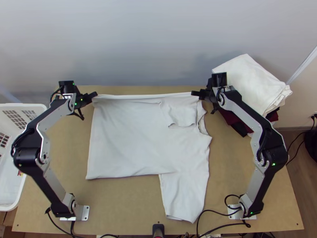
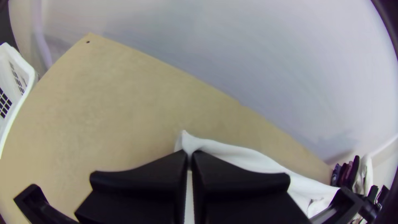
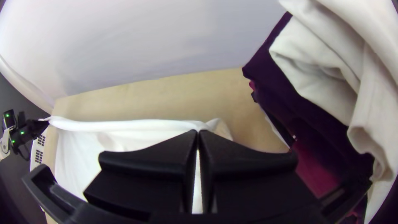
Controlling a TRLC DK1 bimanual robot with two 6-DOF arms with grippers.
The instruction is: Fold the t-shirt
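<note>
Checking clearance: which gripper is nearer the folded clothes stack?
Right. The right gripper is close beside the stack; the left gripper pinches the t-shirt's far corner, across the table.

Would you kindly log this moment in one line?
t-shirt | left gripper: shut on far left corner | right gripper: shut on far edge

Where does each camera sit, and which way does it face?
Top view: high over the table's near edge, looking steeply down; the left arm and right arm show.
Left wrist view: on that arm's wrist, looking past the left claw at the table's far edge and wall.
Right wrist view: on that arm's wrist, looking past the right claw at the clothes pile; the left claw shows farther off.
Both wrist views share the t-shirt.
</note>
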